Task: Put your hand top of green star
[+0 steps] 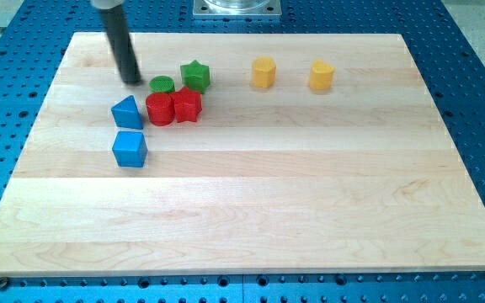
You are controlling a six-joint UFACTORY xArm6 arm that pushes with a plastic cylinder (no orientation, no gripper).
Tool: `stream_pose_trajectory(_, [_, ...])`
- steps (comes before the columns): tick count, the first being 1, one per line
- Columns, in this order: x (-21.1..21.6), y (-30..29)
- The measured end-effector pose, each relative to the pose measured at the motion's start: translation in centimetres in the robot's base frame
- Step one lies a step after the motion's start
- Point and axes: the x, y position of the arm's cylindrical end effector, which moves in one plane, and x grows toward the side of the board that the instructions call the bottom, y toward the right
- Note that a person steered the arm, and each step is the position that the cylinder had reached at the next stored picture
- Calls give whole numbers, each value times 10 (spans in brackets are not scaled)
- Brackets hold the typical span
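Observation:
The green star (195, 75) sits on the wooden board (310, 194) in its upper left part. My tip (132, 82) rests on the board to the left of the star, with a green cylinder (162, 84) between them. The rod rises up and to the left out of the view's top. A red cylinder (159, 109) and a red star (186, 105) lie just below the green pair, touching each other.
A blue triangular block (127, 112) lies below my tip, and a blue cube (130, 149) below that. Two yellow blocks (263, 72) (321, 75) stand to the right of the green star. A metal base plate (237, 8) is at the view's top.

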Motion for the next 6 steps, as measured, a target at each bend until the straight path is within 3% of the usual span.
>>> stream_pose_trajectory(1, [-18, 41])
stream_pose_trajectory(6, [-69, 74])
